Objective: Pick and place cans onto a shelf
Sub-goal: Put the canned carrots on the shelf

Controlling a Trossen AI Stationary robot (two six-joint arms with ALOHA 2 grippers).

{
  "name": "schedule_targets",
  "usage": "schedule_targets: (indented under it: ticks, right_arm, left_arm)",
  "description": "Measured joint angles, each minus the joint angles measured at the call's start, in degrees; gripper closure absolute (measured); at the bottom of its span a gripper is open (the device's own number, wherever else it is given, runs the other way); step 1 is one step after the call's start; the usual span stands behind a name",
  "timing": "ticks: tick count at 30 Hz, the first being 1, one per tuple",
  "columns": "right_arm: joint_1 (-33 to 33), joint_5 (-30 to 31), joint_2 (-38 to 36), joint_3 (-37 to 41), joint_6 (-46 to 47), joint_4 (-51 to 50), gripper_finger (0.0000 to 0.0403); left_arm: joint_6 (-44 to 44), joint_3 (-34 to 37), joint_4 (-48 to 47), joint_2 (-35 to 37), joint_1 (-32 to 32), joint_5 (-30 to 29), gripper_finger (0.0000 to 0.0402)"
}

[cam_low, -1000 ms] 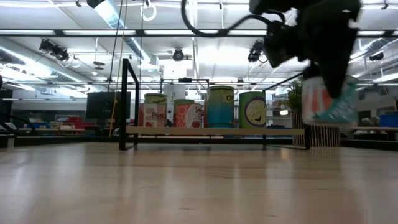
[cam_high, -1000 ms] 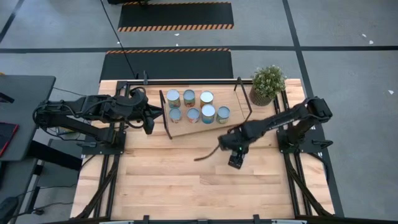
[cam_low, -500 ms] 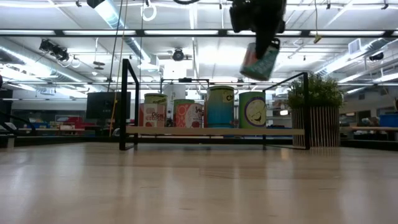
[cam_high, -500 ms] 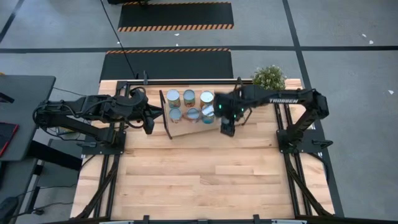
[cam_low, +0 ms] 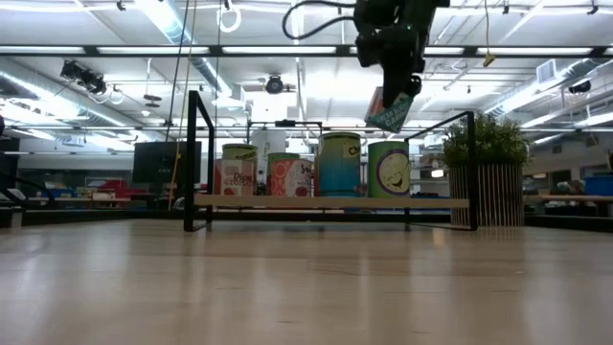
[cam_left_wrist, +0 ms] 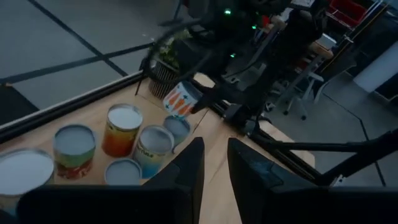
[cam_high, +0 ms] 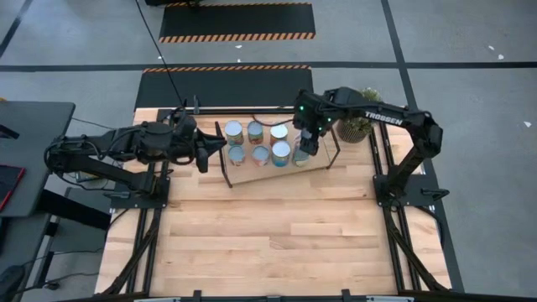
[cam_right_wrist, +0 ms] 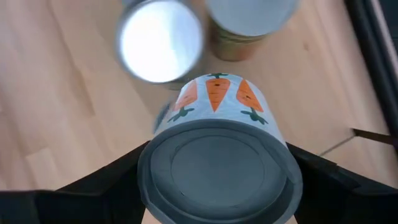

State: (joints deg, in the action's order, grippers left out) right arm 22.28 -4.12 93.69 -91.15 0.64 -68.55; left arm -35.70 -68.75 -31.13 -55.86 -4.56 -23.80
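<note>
1. Your right pincer (cam_low: 391, 91) is closed on a carrot can (cam_right_wrist: 219, 163) and holds it in the air, tilted, above the right end of the shelf (cam_high: 315, 164). The fingers (cam_right_wrist: 109, 180) press on both sides of the can.
2. The shelf sits at the far side of the worktop (cam_high: 268, 235). Seven cans (cam_high: 268, 143) stand on it in two rows. The free space is at the right end, near the black end frame (cam_low: 471, 168).
3. The left pincer (cam_high: 204, 153) waits just off the left end of the shelf. Its fingers (cam_left_wrist: 186, 171) stand a narrow gap apart and hold nothing.
4. Risk: the can is tilted. If you release it at this angle, it may land on its edge, topple and roll off the slanted board.
5. Risk: the neighbouring green can (cam_low: 388, 169) is close below. If you lower off-line, you may strike it or its blue neighbour (cam_low: 339, 165) and knock the row over.
6. Risk: the end frame and the plant (cam_high: 359, 117) are near the right arm. A wide swing could snag them.
7. Level the can before you lower it, and open the pincer only once its base rests flat.
</note>
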Motion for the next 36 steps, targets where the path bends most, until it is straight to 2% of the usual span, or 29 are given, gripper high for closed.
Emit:
schedule_targets:
  ticks: [10, 15, 21, 29, 36]
  right_arm:
    - [6.8, -0.2, 0.0, 0.0, -4.2, 1.3, 0.0089]
    - [9.0, -2.3, 2.1, 0.0, -5.7, 2.1, 0.0089]
    - [9.4, 0.1, 6.6, -0.8, -7.1, 2.3, 0.0089]
    - [9.6, 0.1, 10.8, -5.1, -7.7, 2.0, 0.0089]
    - [9.8, 3.4, 12.3, -5.5, -8.0, -3.8, 0.0089]
  left_arm:
    - [0.7, 0.0, 1.8, 0.0, 0.0, -0.5, 0.0324]
    - [3.7, 0.0, 5.7, 0.0, 0.8, -1.3, 0.0324]
    - [4.9, 0.0, 7.3, 0.0, 1.9, -1.2, 0.0324]
    - [4.9, 0.0, 7.3, 0.0, 1.8, -1.2, 0.0324]
    - [4.8, 0.0, 7.3, 0.0, 1.8, -1.2, 0.0324]
